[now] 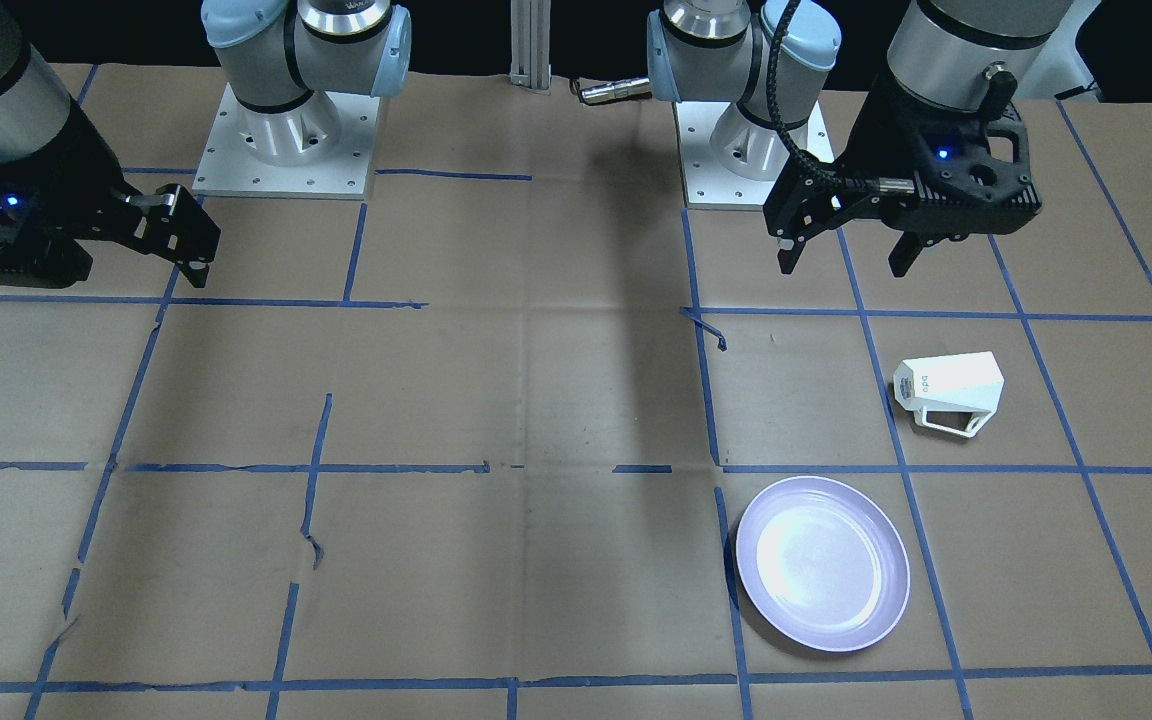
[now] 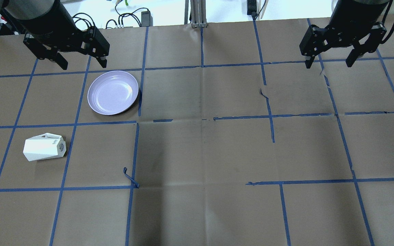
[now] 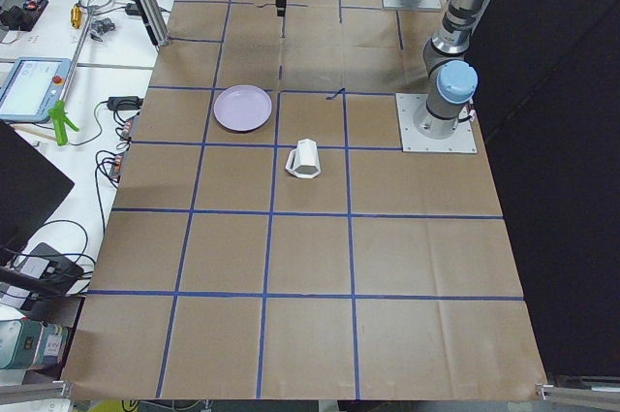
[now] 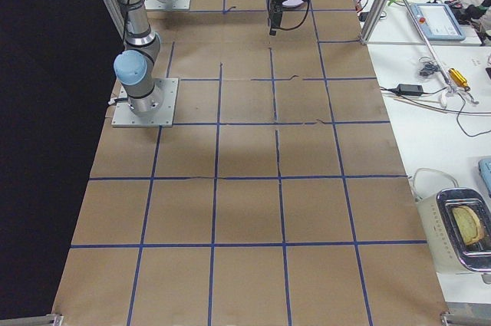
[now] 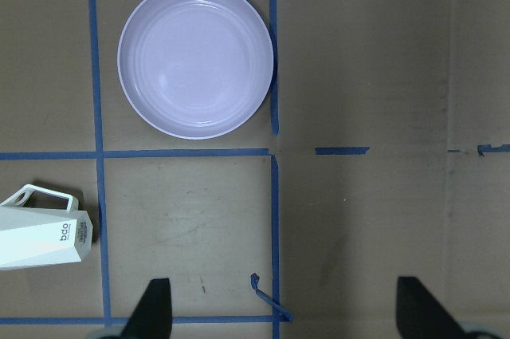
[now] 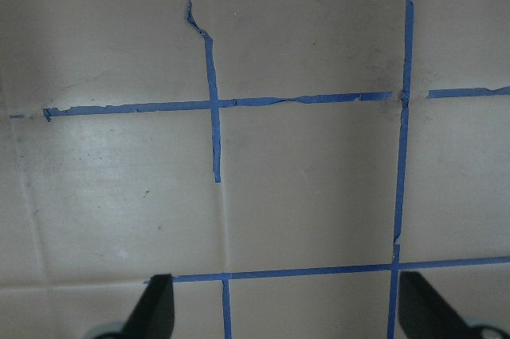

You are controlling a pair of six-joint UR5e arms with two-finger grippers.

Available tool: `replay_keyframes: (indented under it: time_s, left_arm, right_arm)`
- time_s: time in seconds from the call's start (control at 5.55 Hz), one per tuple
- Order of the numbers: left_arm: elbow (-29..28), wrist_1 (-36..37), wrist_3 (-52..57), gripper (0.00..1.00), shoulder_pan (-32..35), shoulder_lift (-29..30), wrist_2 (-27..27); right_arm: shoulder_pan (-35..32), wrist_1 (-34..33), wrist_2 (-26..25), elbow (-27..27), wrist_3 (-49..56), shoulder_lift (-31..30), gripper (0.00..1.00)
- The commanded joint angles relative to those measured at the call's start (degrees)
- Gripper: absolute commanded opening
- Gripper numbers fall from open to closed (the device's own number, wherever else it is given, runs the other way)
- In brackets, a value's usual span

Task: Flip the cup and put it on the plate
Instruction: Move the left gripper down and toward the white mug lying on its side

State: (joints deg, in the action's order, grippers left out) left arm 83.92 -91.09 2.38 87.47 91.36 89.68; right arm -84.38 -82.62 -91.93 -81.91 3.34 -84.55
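Note:
The white faceted cup (image 2: 44, 147) lies on its side on the brown paper, its narrow base toward the table's middle and its handle on the far side. It also shows in the front view (image 1: 948, 392) and at the left wrist view's left edge (image 5: 40, 231). The lavender plate (image 2: 113, 92) sits upright and empty one square beyond it, as the front view (image 1: 822, 563) and left wrist view (image 5: 196, 58) show. My left gripper (image 2: 83, 65) hangs open and empty above the table, on my side of the plate. My right gripper (image 2: 328, 64) hangs open and empty far from both.
Blue tape lines grid the paper, with a loose curl of tape (image 2: 130, 177) near the cup's square. The two arm bases (image 1: 286, 140) stand at the robot's side. Benches with cables and tools (image 4: 430, 80) run along the operators' side.

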Motion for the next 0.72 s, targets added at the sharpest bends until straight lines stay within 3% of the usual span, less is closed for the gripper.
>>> replay_keyframes:
  time_s: [0.0, 0.54]
  left_arm:
    - [0.3, -2.8, 3.4, 0.98, -4.3, -1.9, 0.1]
    - [3.9, -5.9, 21.9, 0.98, -18.2, -7.1, 0.3]
  right_arm:
    - [0.0, 0.0, 0.0, 0.0, 0.0, 0.0, 1.00]
    - [0.0, 0.0, 0.0, 0.0, 0.0, 0.0, 1.00]
